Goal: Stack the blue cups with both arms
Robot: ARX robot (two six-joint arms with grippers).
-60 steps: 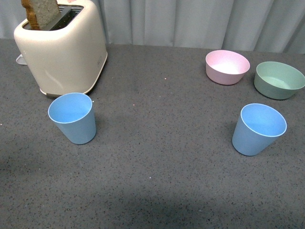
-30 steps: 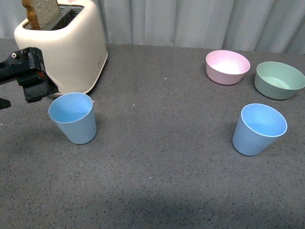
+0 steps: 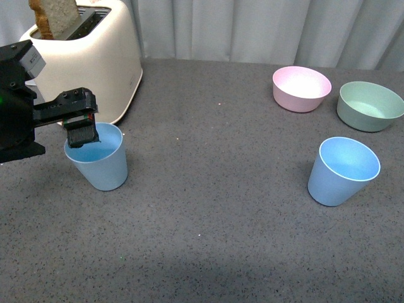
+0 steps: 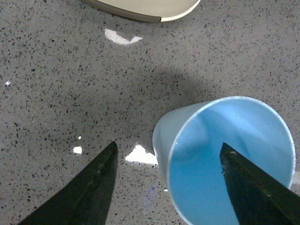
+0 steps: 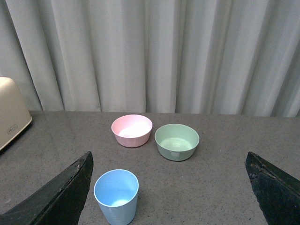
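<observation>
On the surface (image 3: 214,214), the toaster (image 3: 95,63) stands at the far left, with a bread slice (image 3: 57,16) sticking up out of its slot. Just in front of it stands the left cup (image 3: 101,165). The left gripper (image 3: 81,140) reaches in from the left edge over that cup's rim, one finger outside the wall and the other over the mouth; it may dip just inside, though the views do not settle this. Well apart, at the right, stands the right cup (image 3: 341,173). Behind it sit the left bowl (image 3: 301,88) and, beside it and slightly nearer, the right bowl (image 3: 369,106). A curtain (image 3: 252,28) hangs behind the surface.
</observation>
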